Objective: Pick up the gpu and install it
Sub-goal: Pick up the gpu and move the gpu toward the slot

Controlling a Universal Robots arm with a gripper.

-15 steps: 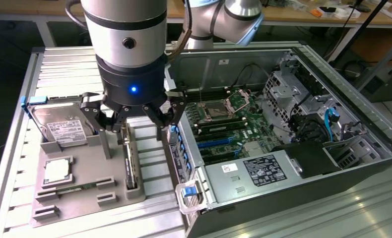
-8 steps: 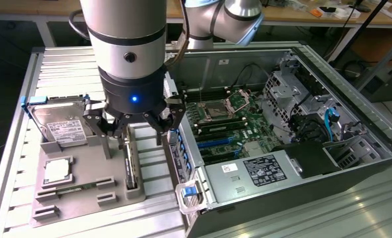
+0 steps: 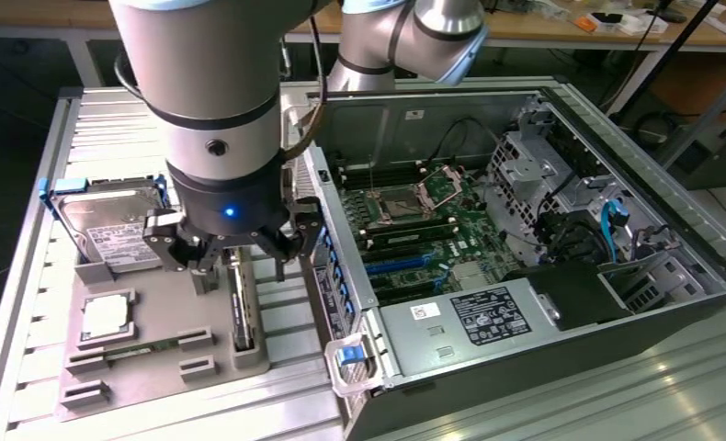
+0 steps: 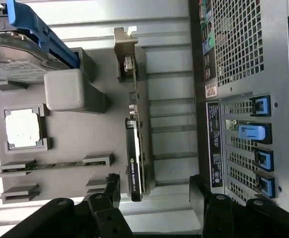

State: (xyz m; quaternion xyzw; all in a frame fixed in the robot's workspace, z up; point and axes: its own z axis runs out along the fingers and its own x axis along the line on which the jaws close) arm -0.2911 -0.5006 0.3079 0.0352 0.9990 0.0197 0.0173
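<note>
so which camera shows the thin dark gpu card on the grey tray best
The wrist view: the gpu stands on edge in the grey tray, full length unobstructed. In the exterior view the open gripper hangs over it, hiding one end.

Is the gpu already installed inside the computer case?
No, the gpu stands on its edge in the grey holder, outside the computer case.
</note>
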